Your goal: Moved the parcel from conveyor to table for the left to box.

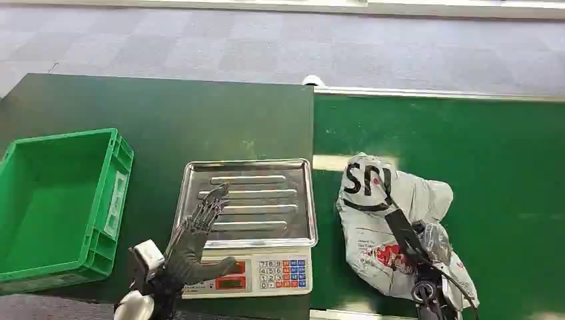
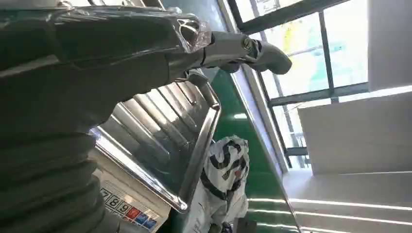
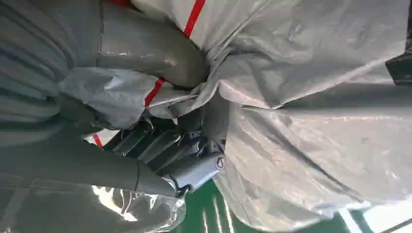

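step: grasp phase, parcel [image 1: 393, 227] not yet off conveyor [image 1: 480, 167]
R hand [image 3: 165, 141]: fingers bunched into parcel's wrap, gripping
L hand [image 1: 200, 230]: fingers apart, empty, over scale tray [image 1: 266, 200]
next: prob lift, carry left to tabletop [image 1: 166, 113]

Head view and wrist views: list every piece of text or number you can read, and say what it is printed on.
"SF", big black letters, partly creased: grey parcel on the conveyor, gripped by the right hand.
"7 8 9": keypad of the scale.
Keypad digits on the scale in the head view: "7 8 9", "4 5 6", "1 2 3", "0".
Red display, small print and red mark on the parcel: blurred, unreadable.
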### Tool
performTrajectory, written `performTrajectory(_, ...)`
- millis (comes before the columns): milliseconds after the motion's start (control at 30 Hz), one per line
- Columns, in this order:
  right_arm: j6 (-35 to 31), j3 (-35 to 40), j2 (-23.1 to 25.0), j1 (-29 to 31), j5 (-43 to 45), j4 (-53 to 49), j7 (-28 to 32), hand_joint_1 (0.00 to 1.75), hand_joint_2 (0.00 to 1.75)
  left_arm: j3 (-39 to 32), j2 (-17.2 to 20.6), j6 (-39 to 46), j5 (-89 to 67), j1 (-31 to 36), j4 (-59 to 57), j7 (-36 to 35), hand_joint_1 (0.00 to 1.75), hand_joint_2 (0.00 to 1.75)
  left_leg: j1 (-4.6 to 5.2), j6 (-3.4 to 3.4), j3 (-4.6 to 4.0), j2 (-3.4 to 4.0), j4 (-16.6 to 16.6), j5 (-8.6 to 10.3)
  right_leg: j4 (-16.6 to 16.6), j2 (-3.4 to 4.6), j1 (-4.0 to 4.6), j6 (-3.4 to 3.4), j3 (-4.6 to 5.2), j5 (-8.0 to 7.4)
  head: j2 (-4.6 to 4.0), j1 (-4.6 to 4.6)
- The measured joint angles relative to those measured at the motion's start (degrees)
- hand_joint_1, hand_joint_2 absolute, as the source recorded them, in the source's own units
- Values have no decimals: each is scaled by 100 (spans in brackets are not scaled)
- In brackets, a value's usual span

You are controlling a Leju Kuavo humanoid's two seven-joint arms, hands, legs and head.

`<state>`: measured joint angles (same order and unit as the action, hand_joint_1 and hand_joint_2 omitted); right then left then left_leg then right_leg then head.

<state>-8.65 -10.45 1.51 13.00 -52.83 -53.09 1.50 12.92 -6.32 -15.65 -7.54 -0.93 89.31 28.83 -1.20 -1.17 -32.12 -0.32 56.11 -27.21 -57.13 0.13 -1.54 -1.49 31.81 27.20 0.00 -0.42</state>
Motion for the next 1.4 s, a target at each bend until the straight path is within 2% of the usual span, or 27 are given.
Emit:
performTrajectory(133,-170,-52,9,-10,128,-116,225,175,175,-11,-2,18,2,-3,4,24,0,175,0,0,0,0,0,0,0,0,0,0,0,0,0,2)
performTrajectory(233,-400,-92,42,-80,517,-343,750,175,175,-17,-7,195,-11,-8,15,158,0,175,0,0,0,0,0,0,0,0,0,0,1,0,0,-2)
performTrajectory(333,-438,-142,59,-272,1188,-880,1317,175,175,-26,-4,494,-13,-11,15,394,0,175,0,0,-2,-2,0,0,0,-3,0,-1,2,1,0,0)
performTrajectory(433,-424,-171,77,-530,1576,-1586,1585,175,175,-35,11,610,2,-4,-18,525,0,175,0,0,-3,0,0,-1,0,-2,0,-1,2,1,0,0)
performTrajectory(633,-300,-166,87,-812,1426,-2821,1670,175,175,-50,11,614,13,3,-105,656,0,175,0,0,-2,1,0,-1,1,-1,0,0,2,0,0,0)
performTrajectory(900,-287,-111,85,-863,1268,-3377,1758,175,175,-70,11,608,15,3,-140,691,0,175,0,0,-1,2,0,0,-1,-1,0,0,-1,0,0,0)
performTrajectory(1067,-108,318,-133,-537,877,-3491,1828,175,175,-146,11,652,148,40,-140,778,0,175,0,0,-1,5,0,1,-1,1,0,0,1,-1,0,0)
performTrajectory(1267,32,1076,-341,50,986,-3500,1994,175,175,-197,24,520,302,161,-238,828,0,175,0,3,1,3,0,5,-2,1,0,-1,0,-3,0,0)
performTrajectory(1400,21,1373,-404,213,1047,-3500,2007,175,175,-205,26,520,317,211,-304,833,0,175,0,3,-2,1,0,5,-2,-2,0,-2,0,-3,0,2)
